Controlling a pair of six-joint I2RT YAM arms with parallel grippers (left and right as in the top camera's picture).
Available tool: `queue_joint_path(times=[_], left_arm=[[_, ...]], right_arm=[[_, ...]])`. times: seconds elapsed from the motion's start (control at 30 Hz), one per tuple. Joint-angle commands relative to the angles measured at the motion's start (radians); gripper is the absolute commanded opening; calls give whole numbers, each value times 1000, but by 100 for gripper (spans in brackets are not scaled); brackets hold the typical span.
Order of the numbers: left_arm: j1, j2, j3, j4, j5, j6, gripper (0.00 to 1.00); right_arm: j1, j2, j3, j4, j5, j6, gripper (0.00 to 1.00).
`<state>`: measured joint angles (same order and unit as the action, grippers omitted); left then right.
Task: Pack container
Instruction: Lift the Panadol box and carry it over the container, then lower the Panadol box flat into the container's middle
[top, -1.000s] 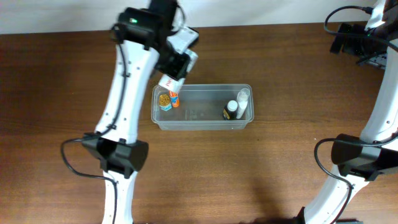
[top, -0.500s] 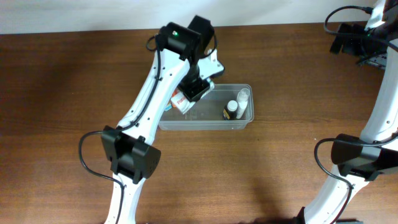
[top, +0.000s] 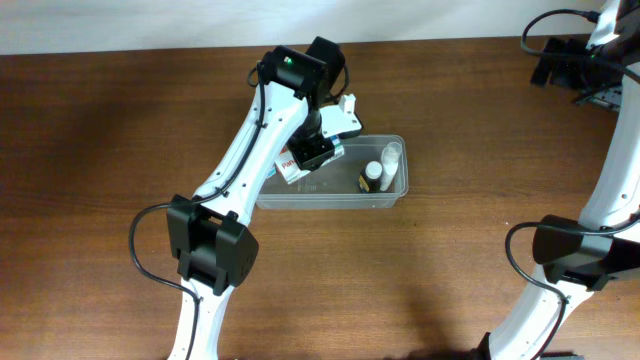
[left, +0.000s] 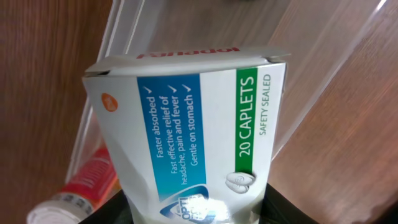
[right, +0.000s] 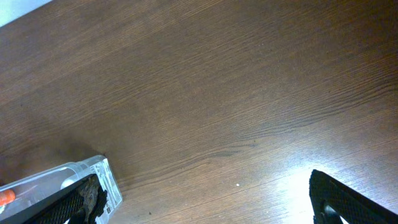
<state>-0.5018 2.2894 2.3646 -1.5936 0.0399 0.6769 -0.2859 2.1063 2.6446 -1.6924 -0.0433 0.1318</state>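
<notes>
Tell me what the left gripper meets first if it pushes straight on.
Probably the container floor: the left gripper points its held caplet box down into it, with nothing between, though depth is unclear.

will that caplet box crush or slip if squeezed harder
Probably light and crushable: the caplet box looks like thin printed card with a folded end flap. Flat sides should stop it rolling; the smooth print might slip.

This is looking like a robot lab or test room. A white left arm (top: 240, 165) and right arm (top: 612, 180) are standing at a brown wooden worktop (top: 470, 260). Black cables (top: 112, 262) are looping from them, and a plain white wall (top: 100, 25) is showing behind.
</notes>
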Motion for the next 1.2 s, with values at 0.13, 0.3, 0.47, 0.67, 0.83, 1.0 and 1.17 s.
queue_joint_path(times=[0.13, 0.3, 0.47, 0.67, 0.83, 1.0, 1.17], left_arm=[[1, 7, -8, 21, -3, 155, 52], [1, 7, -8, 39, -3, 244, 51], [1, 7, -8, 85, -3, 294, 47], [1, 19, -8, 98, 6, 294, 47], [1, 67, -8, 97, 36, 293, 47], [0, 103, -8, 94, 48, 281, 47], [0, 134, -8, 95, 50, 281, 47]], right_arm=[[-3, -34, 16, -6, -2, 4, 98], [-3, -34, 16, -6, -2, 4, 98], [-3, -34, 16, -6, -2, 4, 98], [-3, -34, 16, -6, -2, 4, 98], [-2, -34, 16, -6, -2, 4, 98], [-3, -34, 16, -6, -2, 4, 98], [-3, -34, 16, -6, -2, 4, 98]])
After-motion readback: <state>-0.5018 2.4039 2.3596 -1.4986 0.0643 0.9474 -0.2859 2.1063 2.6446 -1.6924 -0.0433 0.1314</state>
